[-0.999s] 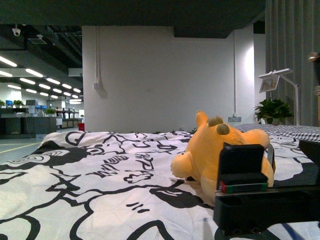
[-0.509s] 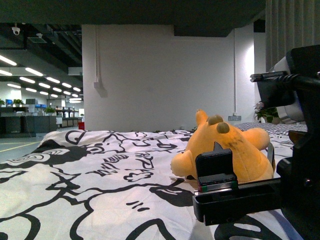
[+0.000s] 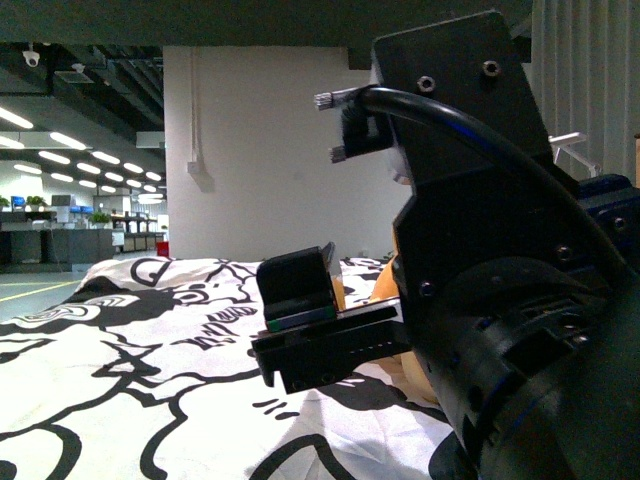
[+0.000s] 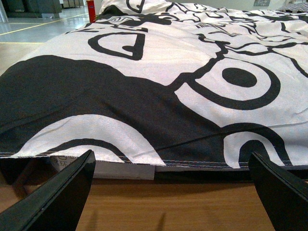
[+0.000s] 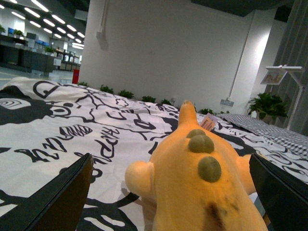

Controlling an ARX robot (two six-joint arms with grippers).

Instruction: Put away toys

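Observation:
The toy (image 5: 202,183) is a yellow-orange plush animal with green bumps on its back. It lies on the black-and-white cartoon bedspread (image 5: 57,125). My right gripper (image 5: 170,156) is open, with one finger on each side of the plush and close behind it. In the front view the right arm (image 3: 500,300) fills the right half, so only an orange sliver of the toy (image 3: 385,282) shows beside one black finger (image 3: 295,288). My left gripper (image 4: 171,153) is open and empty, low over a wooden surface (image 4: 168,207) at the hem of the bedspread (image 4: 168,72).
A grey checked fabric (image 5: 284,132) lies beyond the plush. A potted plant (image 5: 267,103) and a white lamp stand (image 5: 284,72) stand at the far right by the white wall. An open office hall stretches away on the left (image 3: 70,220).
My right arm has risen and swung left across the front view and now covers the plush that showed plainly before. Its gripper has stayed open.

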